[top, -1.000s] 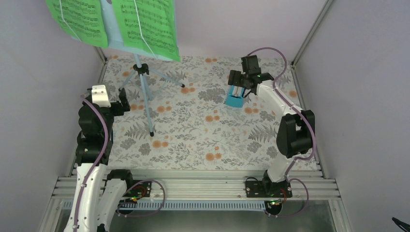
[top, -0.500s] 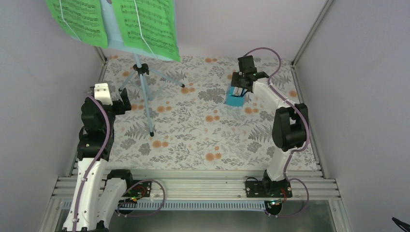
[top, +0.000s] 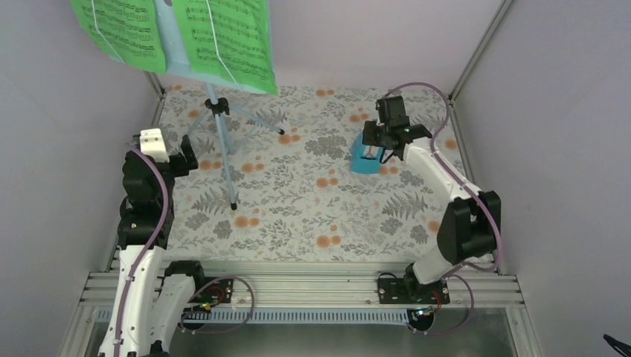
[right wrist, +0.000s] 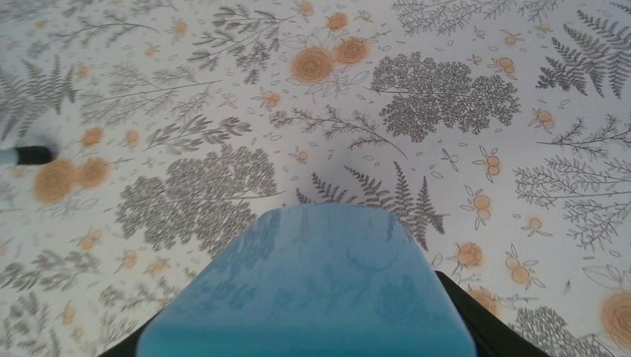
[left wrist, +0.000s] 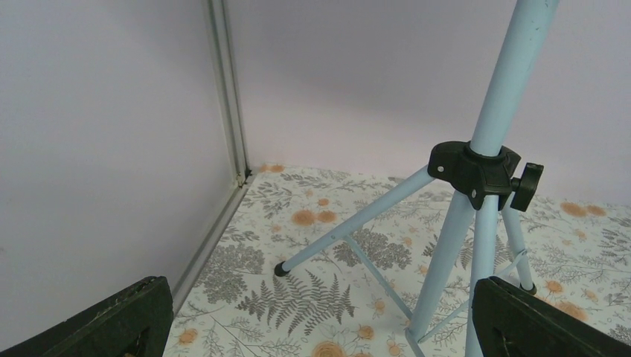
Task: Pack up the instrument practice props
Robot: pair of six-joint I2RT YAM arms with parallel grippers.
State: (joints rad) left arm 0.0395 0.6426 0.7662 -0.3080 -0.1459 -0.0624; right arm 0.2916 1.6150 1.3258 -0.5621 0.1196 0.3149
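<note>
Metronome (top: 362,161) being clasped by right gripper (top: 373,149) (long axis running away from wrist); music stand (top: 221,137) standing just ahead of nearer left gripper (top: 187,158), jaws being held wide.

Left side: music stand (top: 223,145) spreads its three legs just in front of the left gripper (top: 187,158); left wall (top: 45,186) is close beside it
Above: green pages (top: 223,41) overhang the far left corner
Middle: table (top: 298,216) gives open passage between stand and metronome (top: 363,160)

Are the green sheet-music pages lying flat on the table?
No, the green sheet-music pages rest on the desk of the pale blue music stand, above the table.
</note>
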